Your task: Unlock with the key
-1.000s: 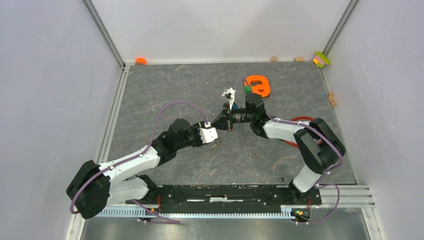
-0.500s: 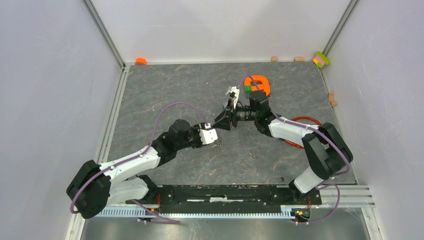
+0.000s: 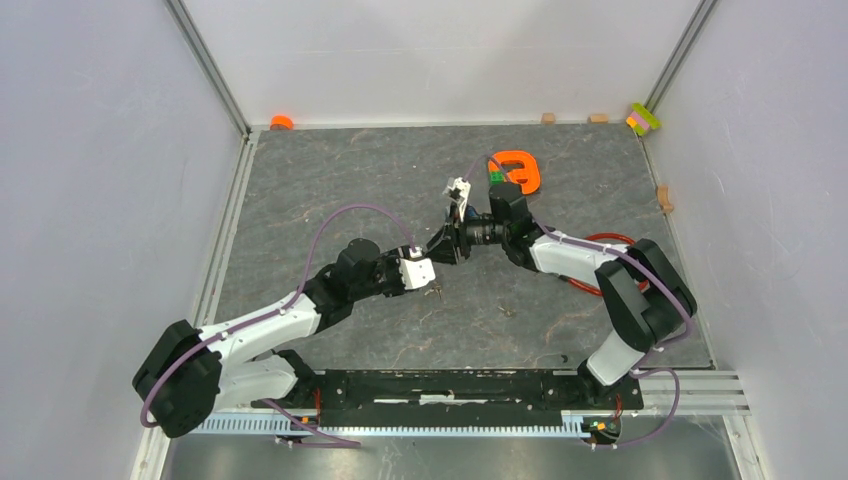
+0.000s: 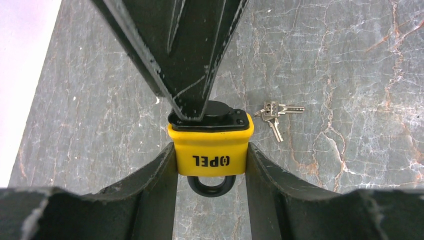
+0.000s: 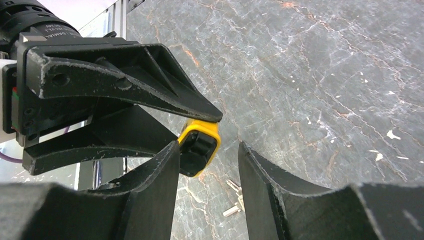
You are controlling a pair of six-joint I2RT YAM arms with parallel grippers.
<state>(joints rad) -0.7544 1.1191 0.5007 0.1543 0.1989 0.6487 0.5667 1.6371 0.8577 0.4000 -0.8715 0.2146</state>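
Meeting tip to tip in the top view, the left gripper (image 3: 414, 266) and right gripper (image 3: 463, 237) hide whatever sits between them. The keys are too small to pick out there.

In the left wrist view, the keys (image 4: 275, 114) lie flat on the table, just right of the fingertips and apart from them. The left fingers (image 4: 155, 185), about half spread, clamp the yellow padlock (image 4: 210, 147) by its sides, shackle toward the wrist. A right finger (image 4: 185, 60) reaches in from the top edge to the lock's black cap; whether they touch is unclear.

In the right wrist view, the keys show low in the gap between the right fingers (image 5: 150, 200), on the table beyond them. These fingers stand parted and grip nothing. The padlock's black end sits in the gap, with clear space on one side.
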